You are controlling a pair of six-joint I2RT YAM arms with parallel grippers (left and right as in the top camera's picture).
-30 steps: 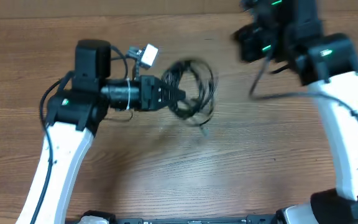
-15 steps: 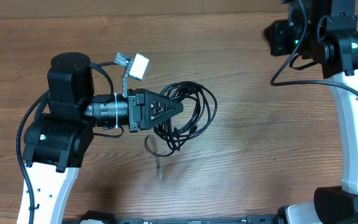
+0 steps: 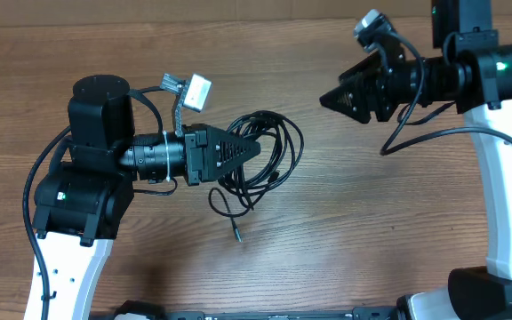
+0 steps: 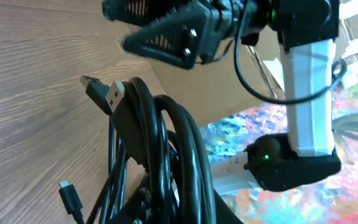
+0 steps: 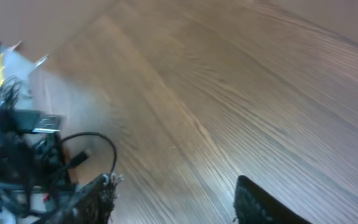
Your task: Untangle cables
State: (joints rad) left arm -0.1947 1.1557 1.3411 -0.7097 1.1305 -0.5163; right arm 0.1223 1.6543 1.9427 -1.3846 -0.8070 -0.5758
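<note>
The left gripper (image 3: 253, 149) pinches the thin black looped cables (image 3: 280, 158) between narrow jaws (one plug hangs above the brown wooden table (image 3: 345, 231)). The right gripper (image 3: 326, 98) hovers well apart, spread wide and empty.

The right gripper (image 3: 325, 98) has swung in from the upper right corner and now points left, jaws parted. The cables (image 3: 278, 147) sprawl lower mid-frame.

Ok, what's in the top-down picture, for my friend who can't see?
Seen from above, the left gripper pinches a tangle of thin black cables over a wooden table, one loose plug end trailing below. The right gripper points at it from the right, open and holding nothing.
</note>
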